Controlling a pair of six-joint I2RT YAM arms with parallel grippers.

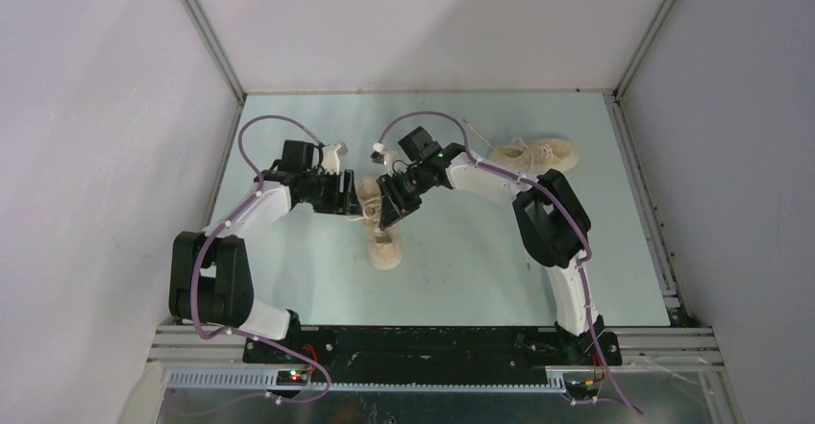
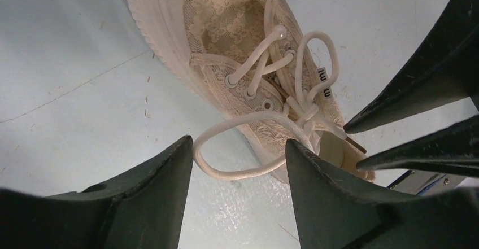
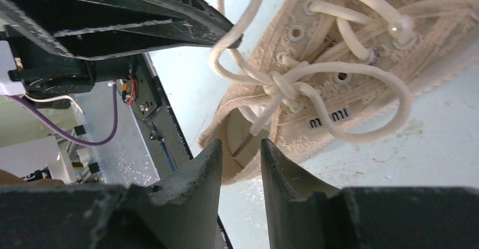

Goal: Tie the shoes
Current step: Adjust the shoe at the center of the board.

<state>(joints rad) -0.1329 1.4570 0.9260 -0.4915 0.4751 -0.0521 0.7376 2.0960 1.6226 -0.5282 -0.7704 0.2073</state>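
Note:
One cream-beige shoe (image 1: 385, 247) lies mid-table with its toe toward the back. Its laces (image 2: 265, 51) are crossed into a loose knot (image 3: 279, 85) with a loop on each side. My left gripper (image 2: 238, 142) is open, low over the table beside the shoe (image 2: 226, 17). One lace loop (image 2: 226, 173) lies between its fingers, untouched by them. My right gripper (image 3: 242, 143) is open by a narrow gap and holds nothing. It points at the shoe's heel opening (image 3: 243, 130), and a lace end (image 3: 260, 122) hangs just beyond its tips. The second shoe (image 1: 543, 155) lies at the back right.
Both grippers (image 1: 354, 203) (image 1: 392, 214) crowd the same shoe, with their fingers close together. The left gripper's fingers (image 3: 169, 23) show in the right wrist view, at the upper left. The pale blue table (image 1: 481, 280) is walled at the back and sides. Purple cables (image 1: 255, 131) loop over both arms.

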